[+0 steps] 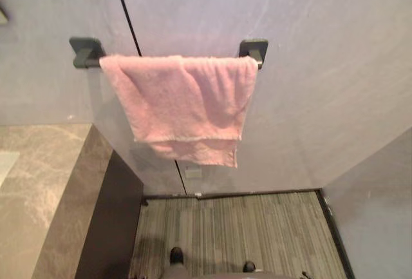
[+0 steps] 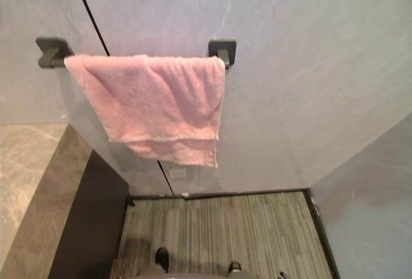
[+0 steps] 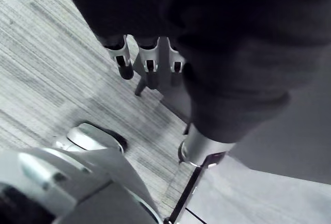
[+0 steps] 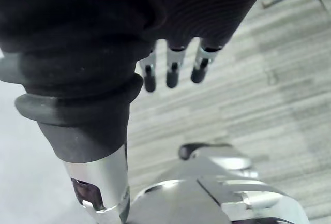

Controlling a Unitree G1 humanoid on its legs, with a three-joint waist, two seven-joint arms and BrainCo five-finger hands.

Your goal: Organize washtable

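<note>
A pink towel [image 1: 183, 108] is being carried by a dark towel bar [image 1: 86, 53] fixed to the grey wall [image 1: 322, 66]. It is hanging folded over the rail, so that two layers are being shown. The back layer is reaching lower than the front one, and a paler hem line is running along the front layer's lower edge. The cloth is being kept toward the robot's right end of the rail, touching the right bracket, while a short piece of rail is being left bare beside the left bracket. The rest of the rail is being hidden by the cloth.

The table [image 1: 38, 189], with a marbled stone top, is lying to the robot's left, lower than the towel and apart from it. It is being cut off by the edge of the view, and a paler patch [image 1: 4, 163] at that edge cannot be made out. A dark side panel [image 1: 112, 227] is dropping from the table's edge to the striped grey floor [image 1: 257, 234]. A small pale plate [image 1: 193, 173] on the wall just under the towel is too small to be identified.

The left hand [image 3: 149, 58] is being held above the floor, its fingers straight and relaxed, with nothing being grasped. The right hand [image 4: 173, 69] is likewise hanging over the floor, its fingers loose and nothing being held between them.
</note>
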